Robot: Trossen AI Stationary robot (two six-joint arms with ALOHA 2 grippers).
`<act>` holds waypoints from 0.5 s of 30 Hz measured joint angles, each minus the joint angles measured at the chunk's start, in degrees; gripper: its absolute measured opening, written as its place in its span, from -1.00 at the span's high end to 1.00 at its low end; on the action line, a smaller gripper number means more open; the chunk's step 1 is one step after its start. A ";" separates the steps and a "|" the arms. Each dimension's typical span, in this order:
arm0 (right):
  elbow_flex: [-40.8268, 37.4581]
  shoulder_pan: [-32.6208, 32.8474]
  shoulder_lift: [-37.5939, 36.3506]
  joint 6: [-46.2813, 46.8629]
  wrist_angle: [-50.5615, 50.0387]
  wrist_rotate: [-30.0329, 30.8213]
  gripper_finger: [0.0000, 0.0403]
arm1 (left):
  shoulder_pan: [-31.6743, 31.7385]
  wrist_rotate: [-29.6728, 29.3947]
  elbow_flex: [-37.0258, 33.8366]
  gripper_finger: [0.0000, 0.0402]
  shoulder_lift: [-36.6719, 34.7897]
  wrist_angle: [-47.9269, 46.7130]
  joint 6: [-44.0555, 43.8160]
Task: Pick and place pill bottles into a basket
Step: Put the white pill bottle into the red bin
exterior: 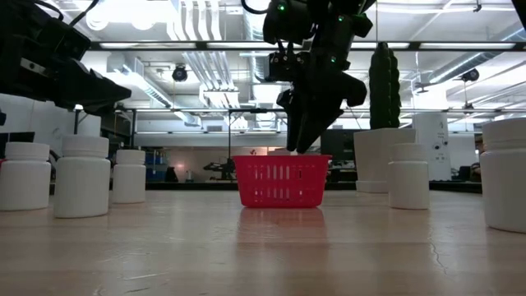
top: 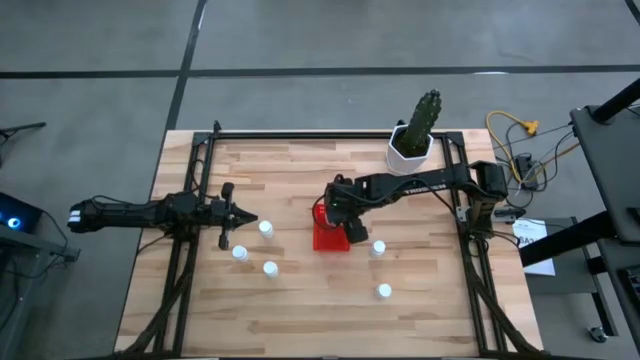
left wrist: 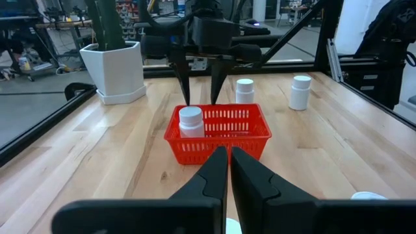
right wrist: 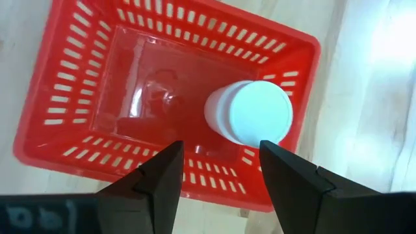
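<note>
One bottle (right wrist: 249, 112) already stands in the red basket (top: 331, 238) mid-table, at one end; right gripper (right wrist: 218, 170) hangs just above it, fingers spread, holding nothing. Left gripper (left wrist: 228, 170) waits closed and empty near three loose bottles (top: 265, 229); two more lie near the basket's other side. Bottles look light, rigid, smooth plastic, likely slippery; best pinched across the body below the cap

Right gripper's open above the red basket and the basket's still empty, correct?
Not empty. The right wrist view shows one pill bottle standing inside the red basket. The rest holds: the right gripper is open above it.
</note>
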 joint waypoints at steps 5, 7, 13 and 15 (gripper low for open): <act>0.00 -0.02 0.00 2.35 -0.38 2.98 0.05 | 0.00 0.00 0.00 0.99 0.00 0.02 0.00; 0.00 0.00 0.00 2.73 -0.87 3.11 0.05 | 0.00 0.00 0.00 0.99 0.00 0.01 0.00; 0.00 -0.02 0.00 2.97 -1.57 2.29 0.05 | 0.00 0.00 0.00 0.99 0.00 0.00 0.00; 0.00 0.00 0.08 3.29 -2.36 1.40 0.05 | 0.00 0.00 0.00 0.99 0.00 0.00 0.00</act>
